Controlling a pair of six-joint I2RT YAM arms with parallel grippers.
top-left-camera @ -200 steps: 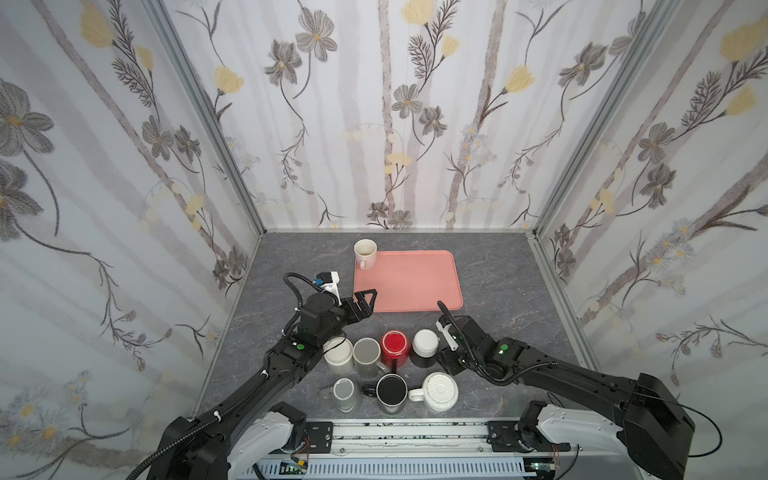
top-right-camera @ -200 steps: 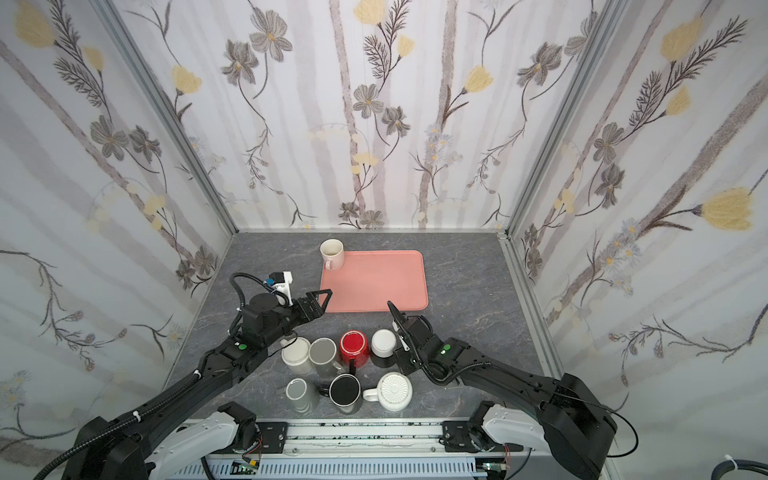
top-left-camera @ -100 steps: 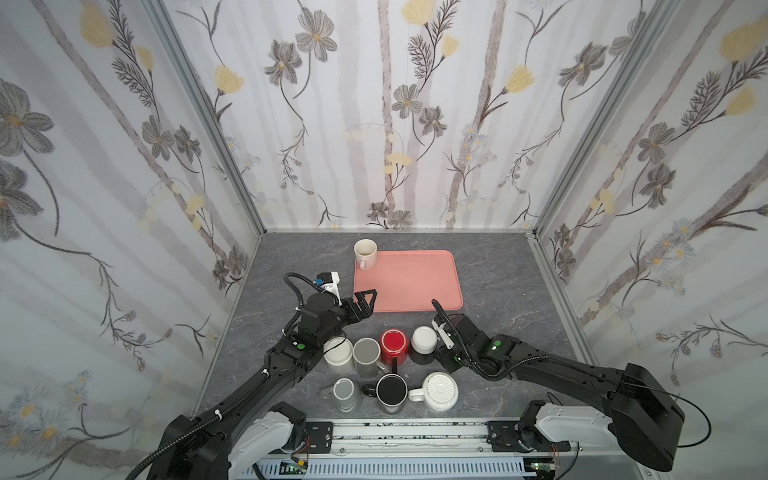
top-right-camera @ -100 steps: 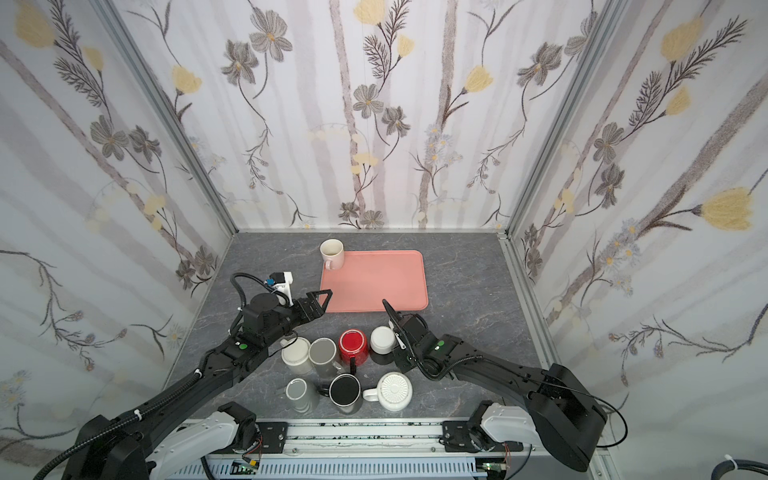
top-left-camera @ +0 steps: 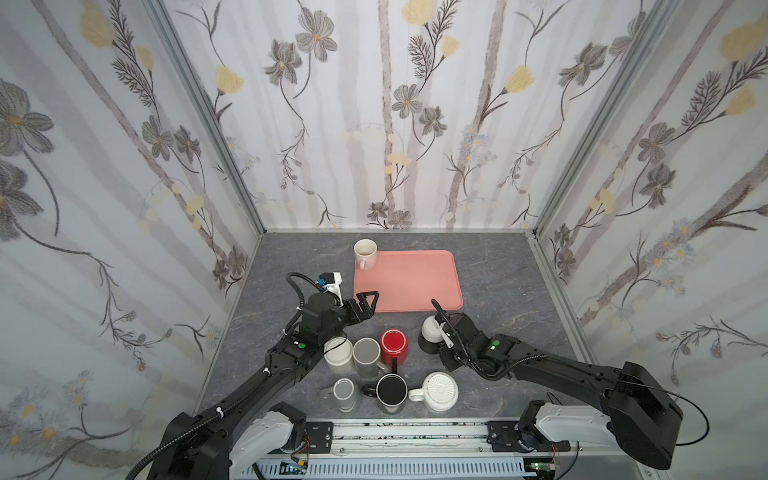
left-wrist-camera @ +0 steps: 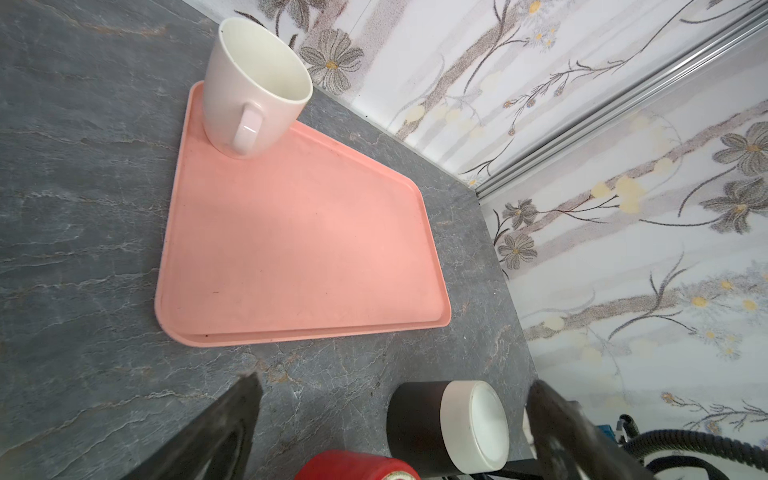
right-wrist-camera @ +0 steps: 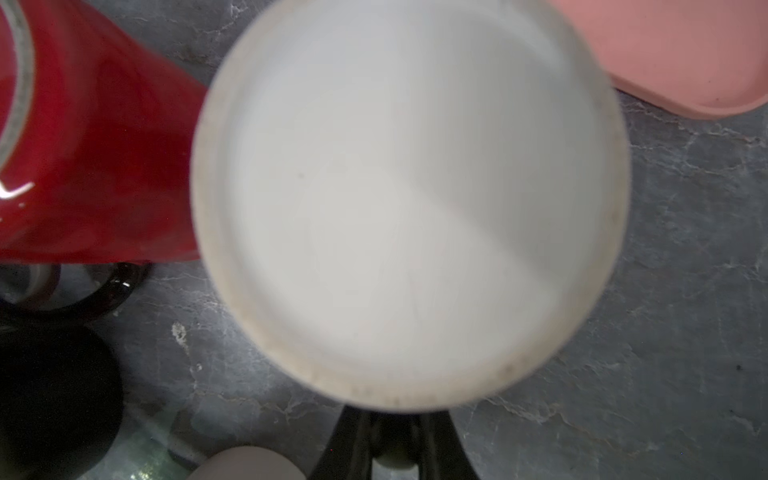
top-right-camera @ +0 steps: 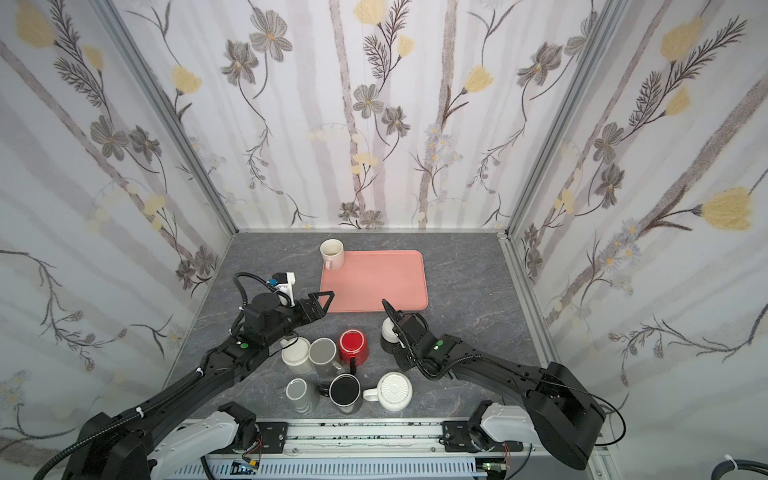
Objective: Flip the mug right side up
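The mug [top-left-camera: 430,326] [top-right-camera: 388,328] stands upside down just in front of the pink tray, its body dark and its flat base white. That base [right-wrist-camera: 407,199] fills the right wrist view, blurred. My right gripper [top-left-camera: 441,333] [right-wrist-camera: 392,419] is at the mug's right side, with its fingers drawn close together on a piece that looks like the handle. My left gripper [top-left-camera: 368,301] [left-wrist-camera: 395,382] hangs open and empty over the table by the tray's near left corner, left of the mug [left-wrist-camera: 473,424].
A pink tray [top-left-camera: 409,286] lies at mid table with an upright cream mug [top-left-camera: 365,251] on its far left corner. A red mug [top-left-camera: 394,343], grey mug [top-left-camera: 365,353], white mug [top-left-camera: 337,353], small grey cup [top-left-camera: 344,390], black mug [top-left-camera: 391,390] and ribbed white mug [top-left-camera: 440,390] crowd the front.
My right gripper has reached in to the mug and narrowed its fingers at the mug's side. The mug sits slightly farther back than before. The left arm has not moved.
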